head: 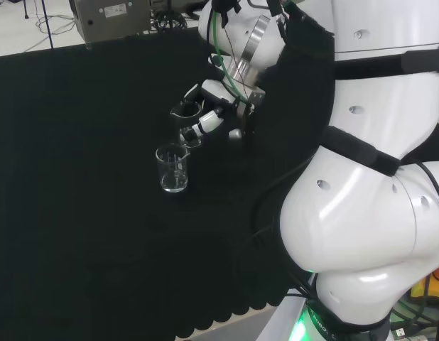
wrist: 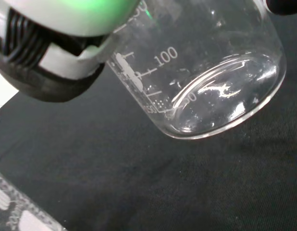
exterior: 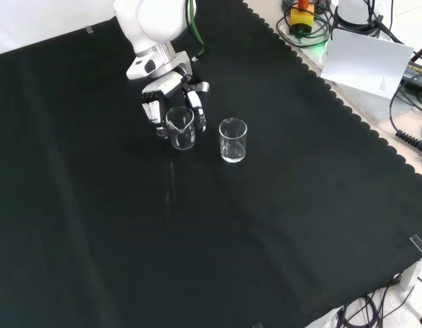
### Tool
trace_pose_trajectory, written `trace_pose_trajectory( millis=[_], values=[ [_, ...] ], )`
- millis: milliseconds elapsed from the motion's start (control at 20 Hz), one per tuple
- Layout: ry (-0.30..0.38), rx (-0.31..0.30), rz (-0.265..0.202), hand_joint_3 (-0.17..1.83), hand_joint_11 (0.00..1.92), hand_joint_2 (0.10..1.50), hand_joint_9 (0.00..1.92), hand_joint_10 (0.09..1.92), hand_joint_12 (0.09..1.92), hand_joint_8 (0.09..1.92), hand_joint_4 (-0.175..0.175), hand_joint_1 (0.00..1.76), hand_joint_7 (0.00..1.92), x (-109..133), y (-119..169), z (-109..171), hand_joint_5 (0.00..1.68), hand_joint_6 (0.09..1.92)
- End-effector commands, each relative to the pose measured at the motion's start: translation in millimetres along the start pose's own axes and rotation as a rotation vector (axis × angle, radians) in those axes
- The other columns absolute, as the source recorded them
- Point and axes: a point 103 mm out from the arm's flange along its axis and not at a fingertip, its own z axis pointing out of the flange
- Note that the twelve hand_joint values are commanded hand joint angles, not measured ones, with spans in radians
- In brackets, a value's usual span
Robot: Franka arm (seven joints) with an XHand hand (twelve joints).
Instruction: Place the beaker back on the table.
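In the head view, the hand (head: pixel 218 106) reaches down from the white arm (head: pixel 369 177) over the black cloth (head: pixel 77 177). Its fingers are curled round a clear beaker (head: pixel 186 114), which sits at their left. A second beaker (head: pixel 172 168) stands on the cloth just below and left of the held one, apart from the fingers.

In the front view, the hand (exterior: pixel 166 92) comes in from the top, and the held beaker (exterior: pixel 181 128) stands upright between its fingers (exterior: pixel 197 113), which flank it on both sides. The second beaker (exterior: pixel 233 140) stands near, to the right.

In the wrist view, the beaker's (wrist: pixel 211 72) round base shows above the cloth (wrist: pixel 139 192), with a blurred fingertip (wrist: pixel 57 72) against its graduated wall.
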Motion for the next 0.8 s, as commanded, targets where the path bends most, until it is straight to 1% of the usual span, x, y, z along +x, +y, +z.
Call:
trace_pose_trajectory(
  millis=[50,200,700,800],
  values=[
    [-0.006,-0.016,0.015,0.54,1.45,0.66,1.75,0.09,0.55,0.22,-0.175,1.33,1.5,-3.6,5.0,7.9,1.43,0.29],
    [0.004,-0.022,0.017,0.54,1.44,0.66,1.75,0.09,0.55,0.22,-0.175,1.33,1.5,-8.0,1.2,4.8,1.43,0.29],
    [-0.008,-0.009,0.03,0.54,1.44,0.66,1.75,0.09,0.55,0.23,-0.175,1.33,1.5,-15.3,2.5,12.1,1.43,0.3],
    [-0.005,-0.02,0.035,0.54,1.44,0.66,1.75,0.09,0.55,0.23,-0.175,1.33,1.5,-16.2,3.1,14.0,1.43,0.3]
  ],
)
